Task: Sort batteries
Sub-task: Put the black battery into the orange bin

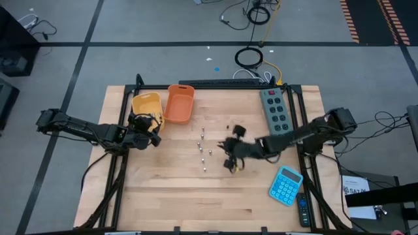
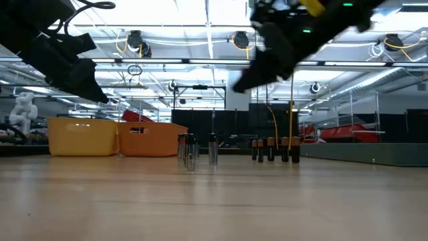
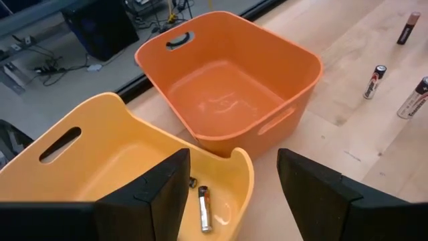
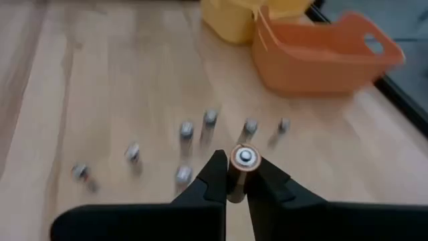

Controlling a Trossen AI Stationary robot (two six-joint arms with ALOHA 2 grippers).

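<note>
Several small batteries stand upright on the wooden table's middle; the low view shows silvery ones and dark ones. My right gripper is raised above the table just right of them, shut on one copper-coloured battery. My left gripper hangs open over the near rim of the yellow bin, where at least two batteries lie on the floor. The orange bin beside it holds nothing. My right gripper pinches the copper-coloured battery by its round side, just below its silver top end, between the two fingertips. The fingers slant down from the table's right side. The battery is lifted clear of the table, its top end toward the wrist camera.
A grey power strip lies at the far right and a blue calculator near the right front, with a dark remote beside it. The two bins stand side by side at the far left.
</note>
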